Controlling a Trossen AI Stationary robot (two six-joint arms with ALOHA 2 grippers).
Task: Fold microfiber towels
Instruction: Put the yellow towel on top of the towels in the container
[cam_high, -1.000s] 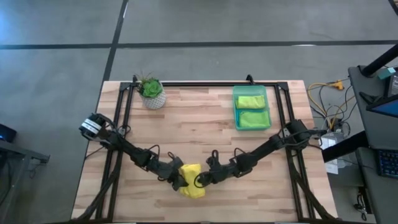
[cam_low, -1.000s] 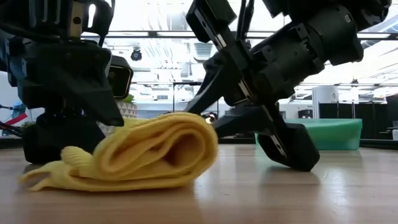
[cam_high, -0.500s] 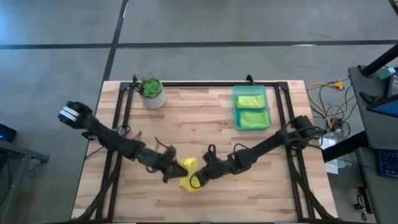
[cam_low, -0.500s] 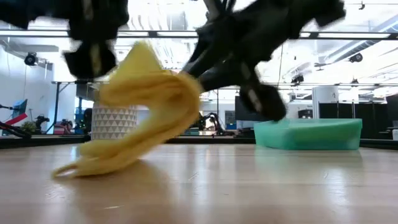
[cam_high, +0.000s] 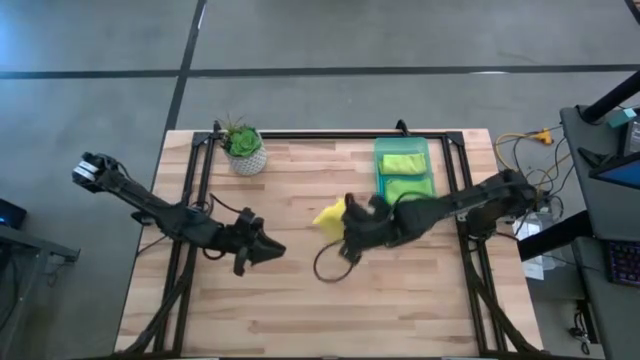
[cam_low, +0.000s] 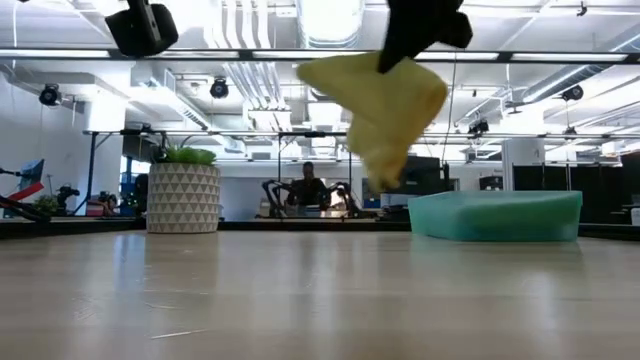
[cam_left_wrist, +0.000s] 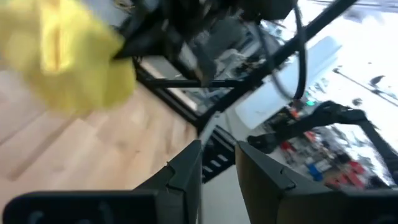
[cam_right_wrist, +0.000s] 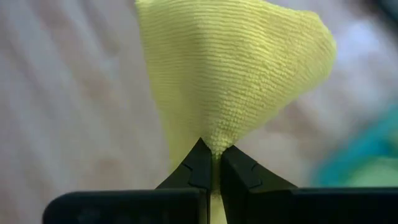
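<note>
Since the earlier frames, the yellow towel (cam_high: 328, 214) has been lifted off the table (cam_high: 300, 300) and carried from the front centre toward the bin, and the left arm has been drawn back to the left without it.

Wooden table: seen from above with a black frame around it. Both dark arms are extended over it from the two sides.

Green plastic bin (cam_high: 404, 174): placed at the far right of the table. Two lime green towels (cam_high: 404, 190) are seen folded inside it, one behind the other. In the low view the bin (cam_low: 495, 215) is seen resting on the tabletop.

Potted plant (cam_high: 243, 148): stood at the far left corner of the table, well apart from both grippers.

Yellow towel: held in the air, clear of the tabletop, just beside the near left corner of the bin. In the low view it (cam_low: 385, 110) is seen hanging bunched from above, tapering downward.

Right gripper (cam_right_wrist: 211, 165): jaws are clamped tight on a pinched fold of the yellow towel (cam_right_wrist: 236, 81), with cloth fanning out beyond the fingertips.

Left gripper (cam_high: 268, 250): held over the left centre of the table, well apart from the towel. Its fingers (cam_left_wrist: 186, 168) are seen slightly parted, with nothing between them.
</note>
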